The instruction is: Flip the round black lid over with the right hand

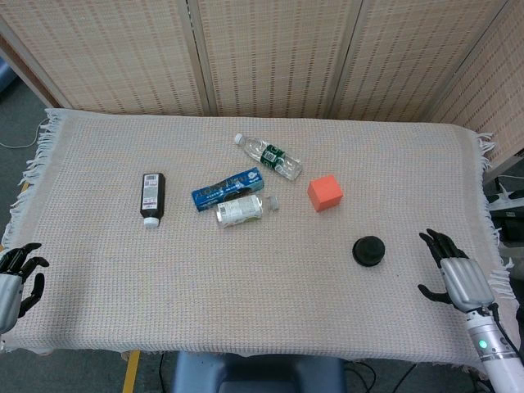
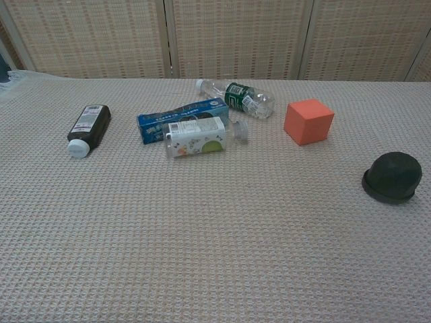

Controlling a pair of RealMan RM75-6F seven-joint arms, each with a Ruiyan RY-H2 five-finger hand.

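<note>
The round black lid [image 1: 369, 250] lies on the woven tablecloth right of centre, its domed side up; the chest view shows the lid [image 2: 392, 176] at the right edge. My right hand [image 1: 454, 270] hovers above the cloth to the right of the lid, apart from it, fingers spread and holding nothing. At the table's left front edge my left hand [image 1: 18, 274] hovers with fingers apart, also empty. Neither hand appears in the chest view.
An orange cube [image 1: 325, 193] stands up-left of the lid. Further left lie a clear water bottle [image 1: 268, 155], a blue box [image 1: 228, 189], a small labelled bottle [image 1: 240, 210] and a dark bottle [image 1: 152, 198]. A wicker screen [image 1: 270, 53] stands behind the table.
</note>
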